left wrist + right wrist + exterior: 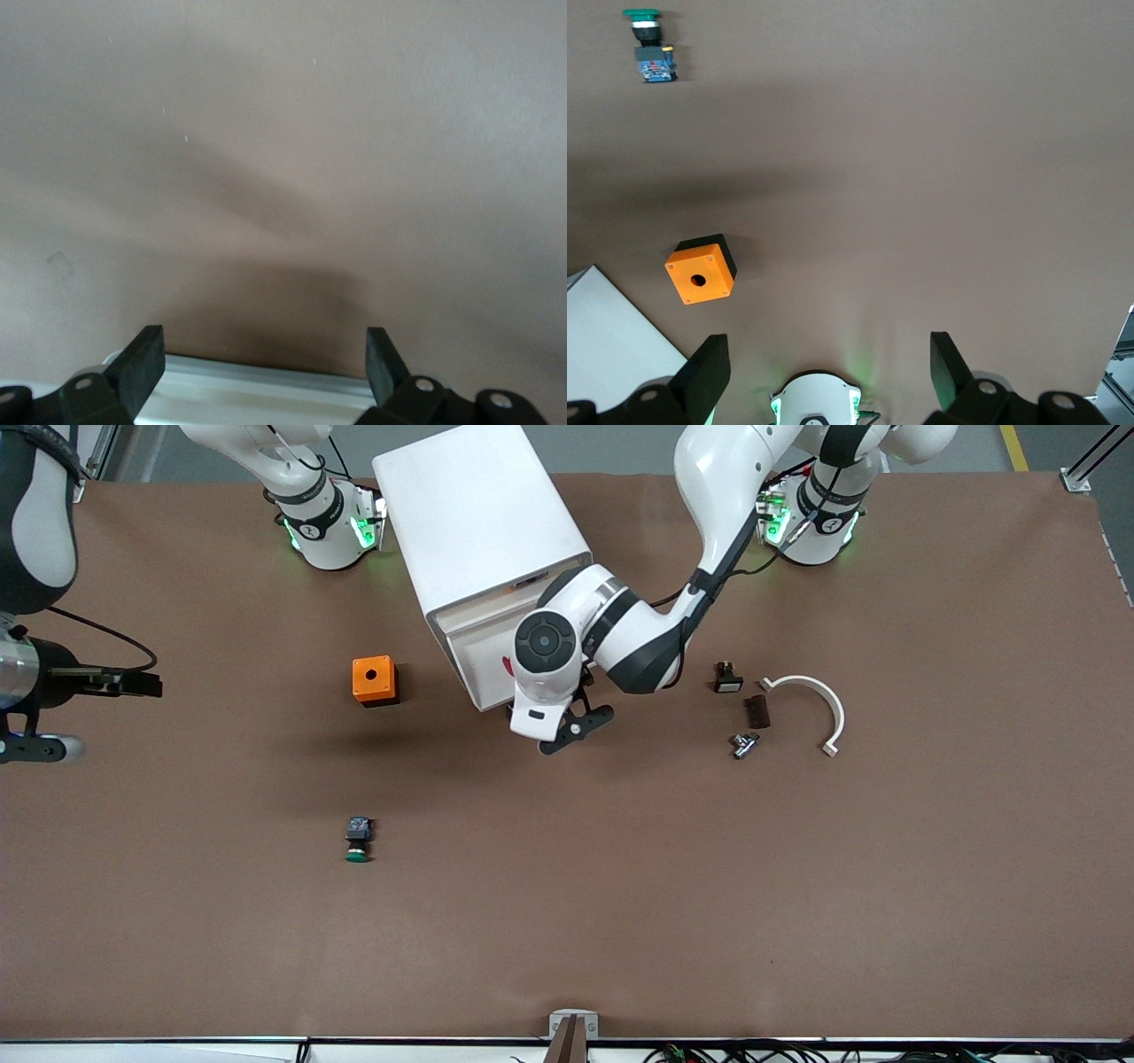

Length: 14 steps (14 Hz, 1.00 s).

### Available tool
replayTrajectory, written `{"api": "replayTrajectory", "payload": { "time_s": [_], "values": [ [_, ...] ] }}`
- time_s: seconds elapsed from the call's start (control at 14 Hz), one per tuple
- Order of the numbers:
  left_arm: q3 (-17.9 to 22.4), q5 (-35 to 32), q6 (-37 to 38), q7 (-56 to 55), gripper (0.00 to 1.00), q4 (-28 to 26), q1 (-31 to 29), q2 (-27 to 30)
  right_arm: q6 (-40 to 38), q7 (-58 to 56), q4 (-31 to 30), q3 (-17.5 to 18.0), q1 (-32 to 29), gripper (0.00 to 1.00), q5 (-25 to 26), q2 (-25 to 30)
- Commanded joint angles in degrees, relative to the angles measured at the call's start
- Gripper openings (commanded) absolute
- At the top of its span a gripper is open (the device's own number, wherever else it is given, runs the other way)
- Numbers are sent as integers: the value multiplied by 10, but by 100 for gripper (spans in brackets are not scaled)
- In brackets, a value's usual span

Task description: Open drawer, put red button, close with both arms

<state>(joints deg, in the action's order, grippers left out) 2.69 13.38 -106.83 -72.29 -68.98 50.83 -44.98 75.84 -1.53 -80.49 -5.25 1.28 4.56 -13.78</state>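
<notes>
Apparently the closing step is in hand. The left arm reaches from its base to the front of the white box-shaped cabinet (483, 518). Its left end effector (567, 731) hangs low over the brown tabletop (620, 886), just in front of the cabinet's white drawer (469, 660). In the left wrist view the two black fingers are spread apart and grasp nothing, and a white edge that is probably the drawer's lip lies between them. How far the drawer stands out cannot be told.

A sliver of red (507, 664) shows at the drawer beside the left wrist. It is most likely the cap of the red button, a tiny red-capped pushbutton, lying inside the drawer. The arm hides the rest, and no red-capped button shows anywhere else on the tabletop.

The right arm is moving, with the right end effector (828, 350) held high over its own end of the tabletop, fingers released and empty. Below it sit the orange plastic box with a hole (373, 680) and, nearer the front camera, the green-capped pushbutton (358, 840).

If the button is indeed inside, the next move calls for a straight, square push on the drawer front, with the right arm coming down to share it. An off-centre shove could skew the drawer or slide the light cabinet.
</notes>
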Motion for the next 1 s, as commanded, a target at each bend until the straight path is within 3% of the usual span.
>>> {"api": "replayTrajectory", "payload": {
  "time_s": [0.0, 0.21, 0.57, 0.93],
  "values": [
    [-21, 9, -4, -4, 100, -13, 8, 12, -3, -9, 2, 15, -14, 100, 7, 4],
    [-40, 35, -3, -4, 100, -13, 9, 12, -4, -8, 43, 17, -9, 100, 6, -2],
    [-67, 76, -1, -4, 100, -34, 9, 11, -95, -3, 140, 14, 0, 100, 11, 2],
    [-73, 137, -1, -2, 100, -49, 8, 9, -126, 23, 137, 14, -1, 100, -19, 27]
  ]
}}
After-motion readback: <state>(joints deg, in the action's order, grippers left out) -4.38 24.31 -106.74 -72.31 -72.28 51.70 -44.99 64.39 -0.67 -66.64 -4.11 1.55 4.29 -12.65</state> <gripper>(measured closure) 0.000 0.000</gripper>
